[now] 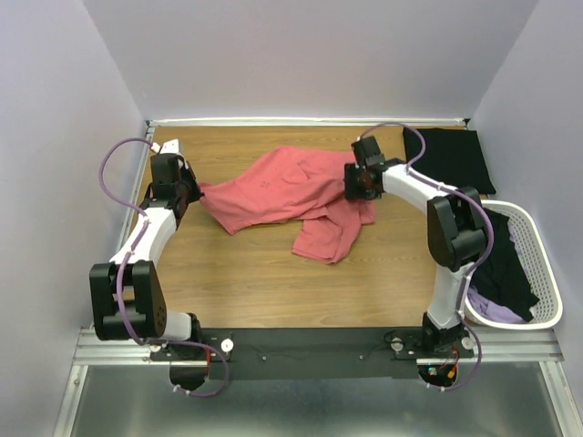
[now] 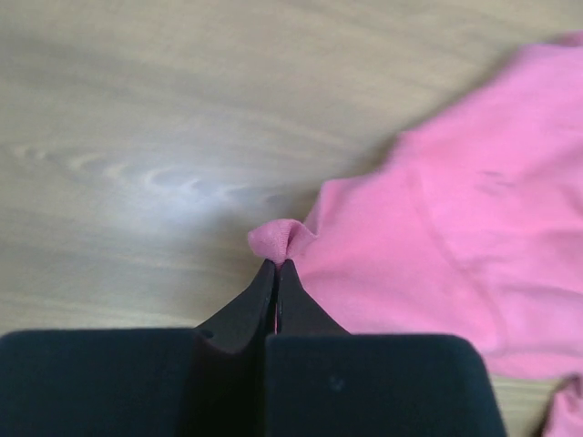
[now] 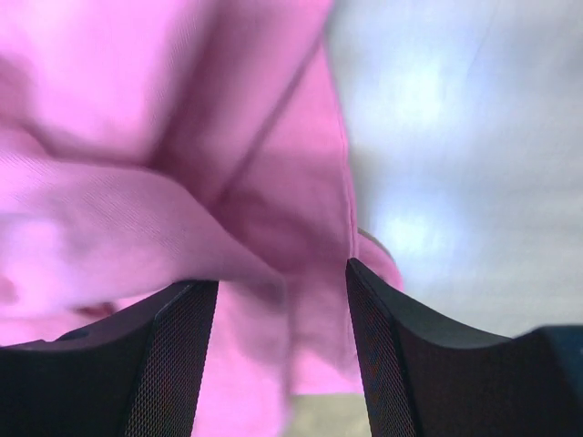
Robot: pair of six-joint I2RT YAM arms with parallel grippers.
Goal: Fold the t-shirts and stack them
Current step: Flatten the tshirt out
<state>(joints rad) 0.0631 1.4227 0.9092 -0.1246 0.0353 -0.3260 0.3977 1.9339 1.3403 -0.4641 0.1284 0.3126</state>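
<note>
The pink tee [image 1: 282, 191] lies on the table [image 1: 237, 273], long axis left to right, its left corner pinched in the closed left gripper [image 2: 276, 267], its right edge inside the wide-spread right gripper [image 3: 282, 287].

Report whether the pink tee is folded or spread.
Neither: the pink tee lies rumpled and twisted, not flat. The left tool is shut on its edge; the right tool is open around the opposite side.
</note>
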